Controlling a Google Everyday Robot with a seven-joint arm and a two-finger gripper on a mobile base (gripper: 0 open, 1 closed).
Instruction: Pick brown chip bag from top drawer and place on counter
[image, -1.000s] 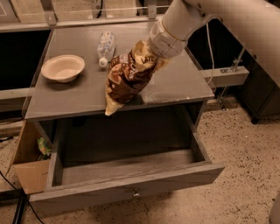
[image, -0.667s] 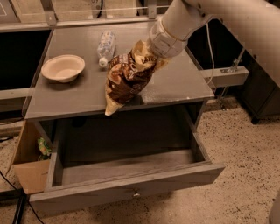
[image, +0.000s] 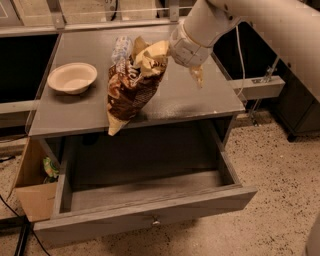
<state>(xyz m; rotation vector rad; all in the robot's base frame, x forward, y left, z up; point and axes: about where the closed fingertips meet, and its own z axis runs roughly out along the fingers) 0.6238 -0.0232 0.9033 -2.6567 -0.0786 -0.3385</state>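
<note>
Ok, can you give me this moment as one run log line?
gripper: over counter, open beside brown chip bag | bag: released, out of top drawer | top drawer: open | counter: bowl, bottle

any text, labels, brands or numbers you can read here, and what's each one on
No text can be read.
brown chip bag, released above the counter by the gripper: white lettering, too blurred to read.
plastic bottle behind the bag: label unreadable.
green packet in the cardboard box: print unreadable.
bowl and top drawer: no markings visible.
</note>
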